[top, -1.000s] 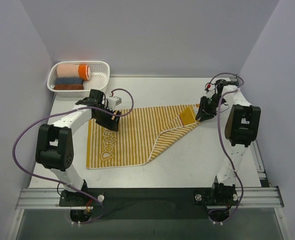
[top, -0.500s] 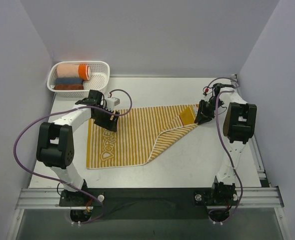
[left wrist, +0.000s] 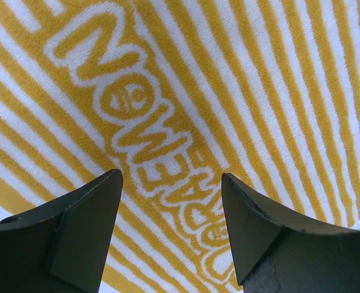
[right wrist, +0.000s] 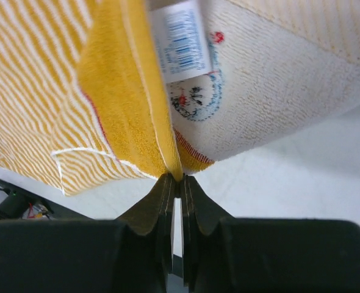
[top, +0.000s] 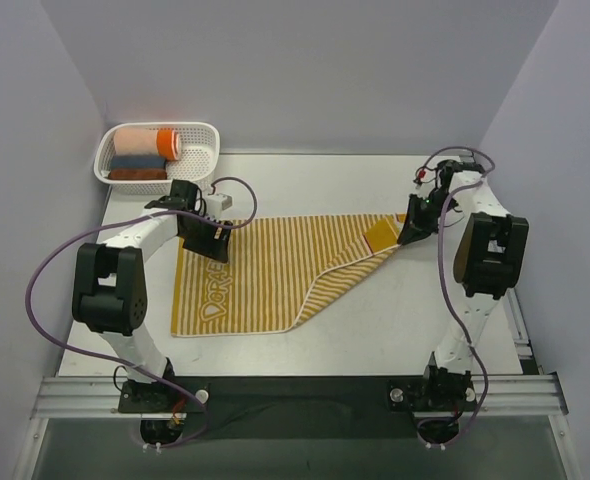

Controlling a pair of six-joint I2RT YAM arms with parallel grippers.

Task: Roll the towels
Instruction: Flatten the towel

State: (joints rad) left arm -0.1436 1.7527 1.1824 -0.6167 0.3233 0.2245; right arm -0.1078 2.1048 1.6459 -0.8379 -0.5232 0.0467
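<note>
The towel (top: 265, 275) is soft and limp. The right gripper (right wrist: 175, 180) is clamped on its right edge, probably the hem; the left gripper (left wrist: 171, 178) stands apart over its left end.

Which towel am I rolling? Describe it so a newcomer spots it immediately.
On the white table, at its centre, lies a spread towel. Unlike the plain rolls in the basket at the far left corner, it is unrolled, yellow-and-white striped, with white lettering.

From above, the left hand (top: 213, 246) hides part of the towel (top: 275, 270) at its far edge. Print on its label (right wrist: 181, 41) is too small to read.
</note>
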